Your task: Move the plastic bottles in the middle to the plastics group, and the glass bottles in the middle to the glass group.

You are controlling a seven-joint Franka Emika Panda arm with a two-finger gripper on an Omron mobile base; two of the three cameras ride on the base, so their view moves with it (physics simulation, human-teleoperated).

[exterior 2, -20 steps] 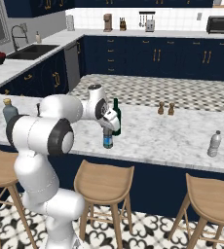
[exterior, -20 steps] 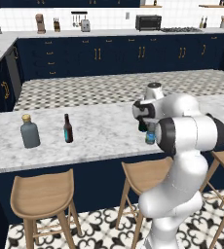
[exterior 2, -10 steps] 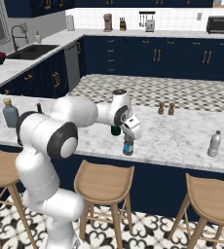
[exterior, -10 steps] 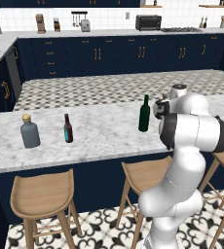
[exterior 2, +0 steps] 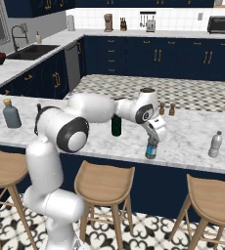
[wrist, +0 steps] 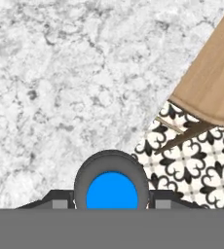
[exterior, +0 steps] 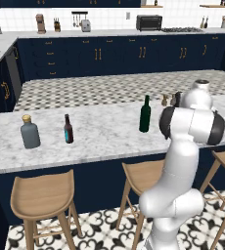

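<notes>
Between the end effector's (exterior 2: 152, 142) closed jaws sat the blue-capped plastic bottle (exterior 2: 151, 149), carried over the last second from beside the green glass bottle (exterior 2: 116, 125) toward the clear plastic bottle (exterior 2: 214, 144) farther along the table (exterior 2: 192, 141). That put it well on its way to the plastics group, I judged. The blue cap (wrist: 112, 190) looked smooth and round against veined marble; the green bottle, now behind the end effector, was slim and long-necked.

Five bottles — two plastic (exterior 2: 151, 148) (exterior 2: 214, 144), three glass (exterior: 145, 114) (exterior: 30, 132) (exterior: 68, 129) — three stools (exterior 2: 110, 183).
</notes>
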